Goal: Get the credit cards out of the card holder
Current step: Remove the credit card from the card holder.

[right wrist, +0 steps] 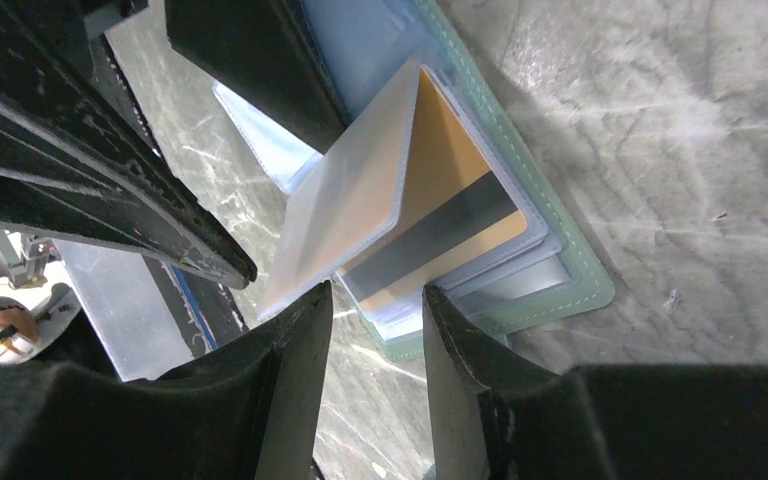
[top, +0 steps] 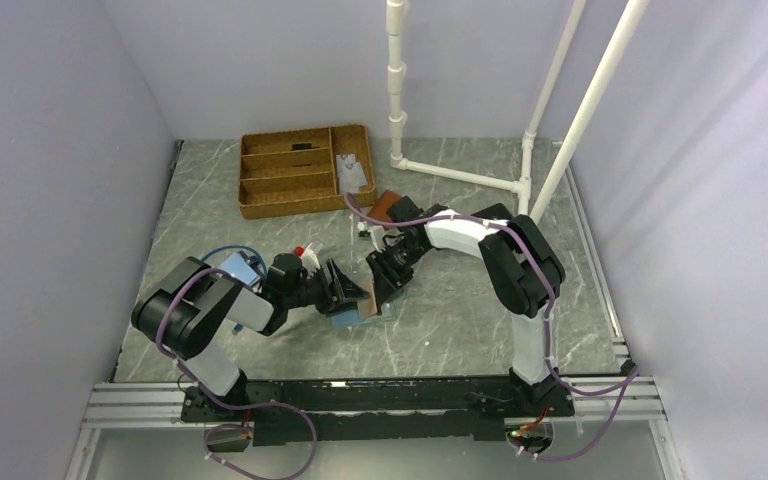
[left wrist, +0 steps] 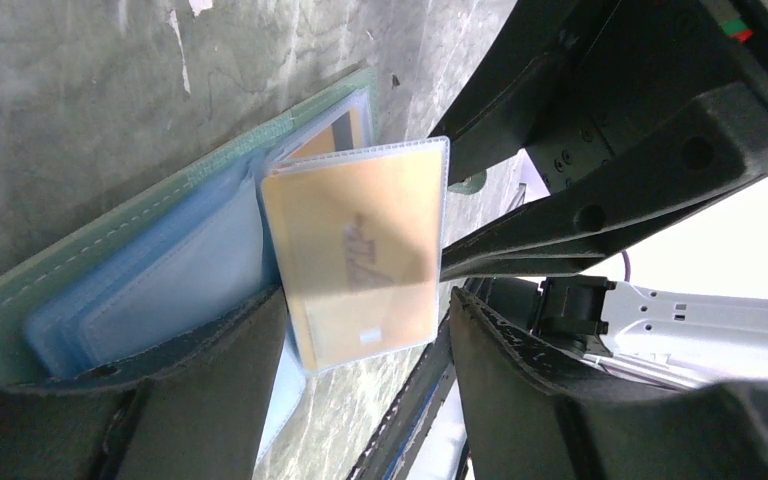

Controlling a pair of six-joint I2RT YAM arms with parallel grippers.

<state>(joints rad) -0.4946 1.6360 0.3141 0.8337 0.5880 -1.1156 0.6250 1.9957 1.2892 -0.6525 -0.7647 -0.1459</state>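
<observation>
The light blue card holder point(top: 348, 314) lies open on the table, greenish edge outward point(left wrist: 80, 250) point(right wrist: 560, 290). A clear sleeve with a tan credit card point(left wrist: 360, 250) stands up from it; the dark stripe of another tan card beneath it shows in the right wrist view point(right wrist: 440, 225). My left gripper point(top: 343, 290) point(left wrist: 365, 310) is open, one finger point(left wrist: 210, 390) pressing on the holder's blue sleeves, the raised sleeve between its jaws. My right gripper point(top: 380, 282) point(right wrist: 377, 295) is open, fingertips on either side of the tan card's lower end, not closed on it.
A wicker tray point(top: 290, 190) at the back holds whitish flat items point(top: 353, 172) in its right compartment. A brown wallet point(top: 385, 207) lies behind the right gripper. A light blue flat piece with a blue cable point(top: 238, 265) sits by the left arm. White pipes point(top: 460, 176) stand at the back right.
</observation>
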